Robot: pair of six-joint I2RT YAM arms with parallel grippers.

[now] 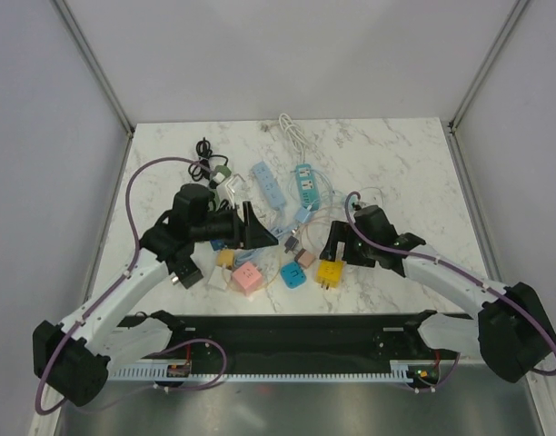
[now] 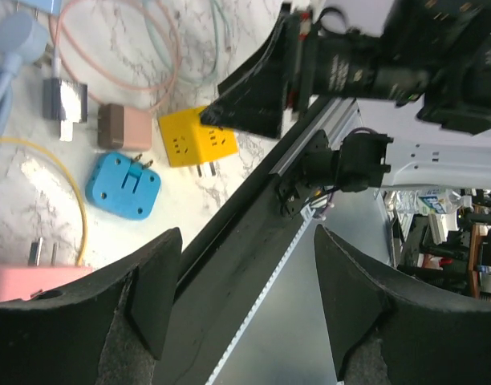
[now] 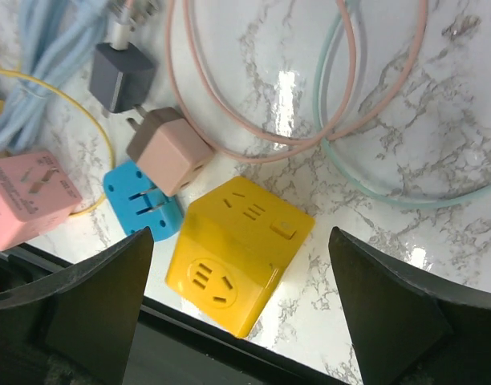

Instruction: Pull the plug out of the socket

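Note:
A yellow cube socket (image 1: 330, 271) lies near the table's front edge, its visible outlets empty. My right gripper (image 1: 338, 247) is open and hovers just above it; in the right wrist view the cube (image 3: 241, 253) sits between the wide-open fingers (image 3: 93, 309) without touching them. A blue cube adapter (image 3: 141, 204) lies prongs up beside it, with a tan adapter (image 3: 167, 151) leaning on it. My left gripper (image 1: 249, 227) is open and empty, raised above a pink cube (image 1: 246, 278) and turned toward the right arm. The left wrist view shows the yellow cube (image 2: 196, 144) and blue cube (image 2: 123, 186).
Two light blue power strips (image 1: 267, 182) (image 1: 304, 182) lie at mid-table among pink, green and yellow cables. A grey adapter (image 3: 121, 76), a white cube (image 1: 217, 277), a black cable (image 1: 203, 150) and a white cable (image 1: 292, 127) lie around. The black rail (image 1: 287, 331) runs along the front edge.

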